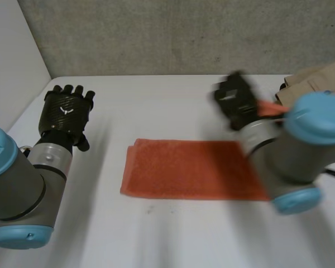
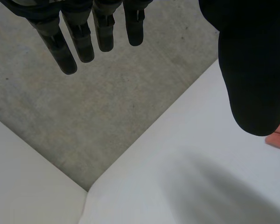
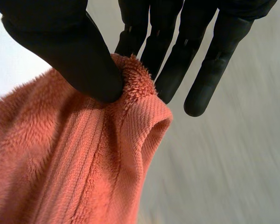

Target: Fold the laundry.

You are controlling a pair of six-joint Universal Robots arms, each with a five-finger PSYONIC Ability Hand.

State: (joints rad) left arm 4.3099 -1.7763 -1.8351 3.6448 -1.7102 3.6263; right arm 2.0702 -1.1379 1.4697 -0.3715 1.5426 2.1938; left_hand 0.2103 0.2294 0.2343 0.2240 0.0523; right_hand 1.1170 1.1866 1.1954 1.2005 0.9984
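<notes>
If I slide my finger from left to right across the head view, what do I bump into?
left hand, open → orange towel, lying on the table → right hand, pinching a second orange towel → tan thing

- An orange towel (image 1: 190, 176) lies flat in the middle of the white tabletop (image 1: 156, 106), its long side running left to right.
- The left hand (image 1: 67, 109) hangs over the tabletop's left side, fingers (image 1: 78, 90) pointing toward the wall (image 1: 184, 33), well apart from the towel.
- The right hand (image 1: 237, 100) hovers beyond the towel's right end, with an orange strip of towel just beside it.
- The right arm (image 1: 290, 156) covers the towel's right end.
- A tan object (image 1: 318, 81) sits at the far right corner.
</notes>
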